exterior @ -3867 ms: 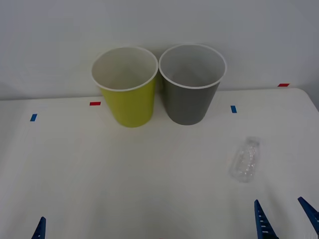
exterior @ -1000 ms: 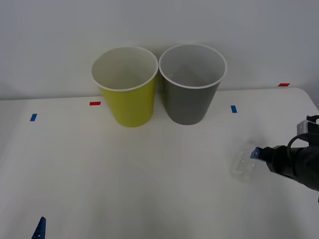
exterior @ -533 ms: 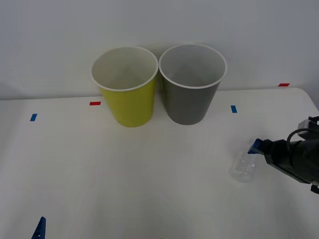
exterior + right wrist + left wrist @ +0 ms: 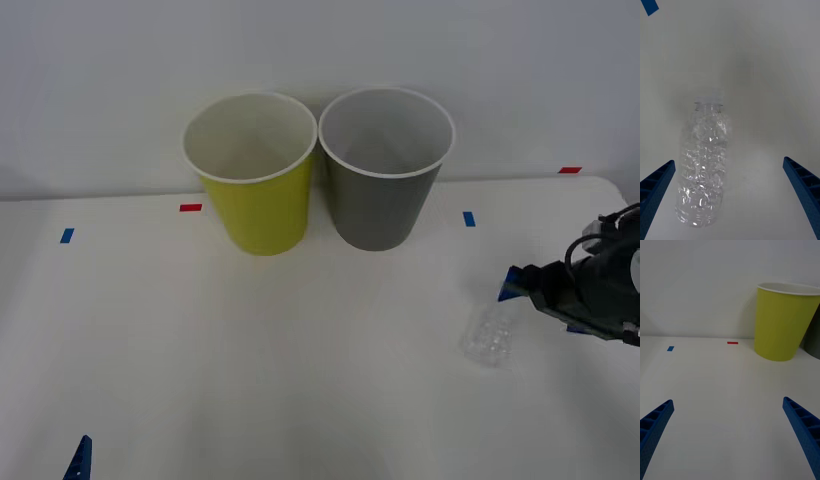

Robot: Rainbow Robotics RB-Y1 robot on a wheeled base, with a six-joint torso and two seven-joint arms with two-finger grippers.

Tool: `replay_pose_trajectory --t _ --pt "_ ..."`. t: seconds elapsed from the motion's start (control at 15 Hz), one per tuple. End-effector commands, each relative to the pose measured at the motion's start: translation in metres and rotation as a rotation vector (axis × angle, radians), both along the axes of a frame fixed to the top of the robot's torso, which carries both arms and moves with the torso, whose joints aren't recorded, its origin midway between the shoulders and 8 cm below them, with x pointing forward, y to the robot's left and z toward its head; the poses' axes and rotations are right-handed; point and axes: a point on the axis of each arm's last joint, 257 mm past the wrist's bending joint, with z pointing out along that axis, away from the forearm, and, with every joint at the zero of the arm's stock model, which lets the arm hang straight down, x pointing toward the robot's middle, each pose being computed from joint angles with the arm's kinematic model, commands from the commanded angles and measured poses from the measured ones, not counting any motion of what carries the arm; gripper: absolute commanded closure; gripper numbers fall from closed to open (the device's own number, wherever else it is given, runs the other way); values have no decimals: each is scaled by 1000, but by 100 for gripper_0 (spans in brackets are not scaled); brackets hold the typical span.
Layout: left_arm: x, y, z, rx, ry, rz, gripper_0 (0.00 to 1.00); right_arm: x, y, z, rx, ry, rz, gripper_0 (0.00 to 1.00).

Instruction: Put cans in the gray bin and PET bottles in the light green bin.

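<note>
The clear ribbed PET bottle [image 4: 488, 335] lies on its side on the white table, right of the bins. My right gripper [image 4: 543, 306] hovers just right of it, open. In the right wrist view the bottle [image 4: 703, 165] lies between the spread blue fingers [image 4: 657, 183], nearer one of them, its neck pointing away. The light green bin [image 4: 255, 185] and the gray bin [image 4: 384, 180] stand upright side by side at the back. My left gripper [image 4: 78, 462] is parked open at the front left. Cans are out of view.
The white table [image 4: 300, 360] ends at a pale wall behind the bins. Small red and blue tape marks [image 4: 468, 218] lie on it. The left wrist view faces the light green bin [image 4: 784, 322] and an edge of the gray bin [image 4: 813, 341].
My right arm has come up from the front edge to beside the bottle. Over the last second it has edged toward the back. The bottle, the bins and the left arm have not moved.
</note>
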Motion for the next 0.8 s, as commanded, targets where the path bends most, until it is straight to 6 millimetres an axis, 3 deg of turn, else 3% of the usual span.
replay_pose_trajectory --t 0.07,0.33,0.8 --pt "0 0 0 0 0 0 0 9 4 -3 16 32 11 0" --pt "0 0 0 0 0 0 0 27 11 -18 33 41 10 0" --pt "0 0 0 0 0 0 0 30 22 -38 31 121 11 0"
